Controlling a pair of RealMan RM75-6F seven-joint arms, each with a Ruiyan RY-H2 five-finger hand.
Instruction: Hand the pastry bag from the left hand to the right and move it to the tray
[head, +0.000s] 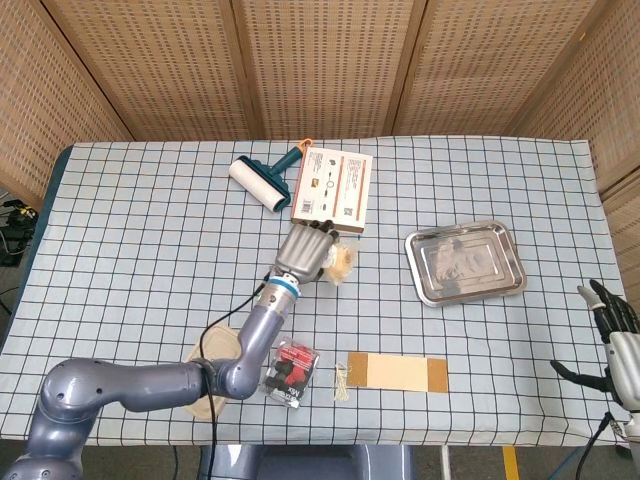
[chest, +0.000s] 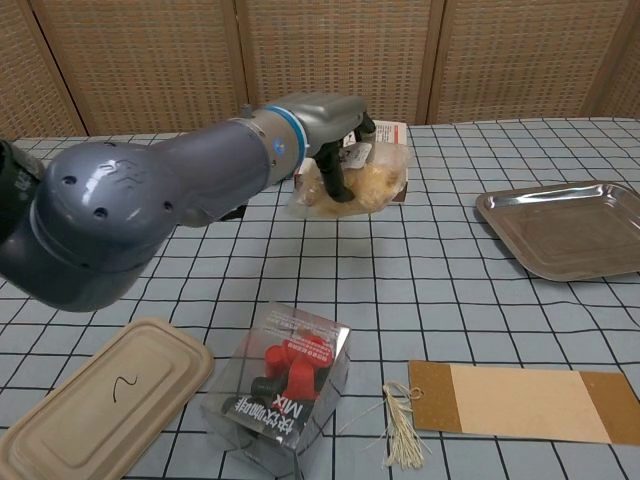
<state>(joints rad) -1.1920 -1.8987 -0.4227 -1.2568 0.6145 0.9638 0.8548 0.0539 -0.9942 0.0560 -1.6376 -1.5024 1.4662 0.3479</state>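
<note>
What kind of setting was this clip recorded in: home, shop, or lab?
Most likely a staged lab tabletop: a checked tablecloth, woven screens closing it in, and unrelated props such as a lint roller and steel tray.

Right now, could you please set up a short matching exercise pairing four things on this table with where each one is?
Things:
1. pastry bag
2. tray
3. lint roller
4. red caps box

Places:
A. at the far edge, beside the printed carton
B. held off the cloth by the left hand
C. near edge, beside the tan lid
D. bare, on the right side

Pairs: 1-B, 2-D, 3-A, 4-C
</note>
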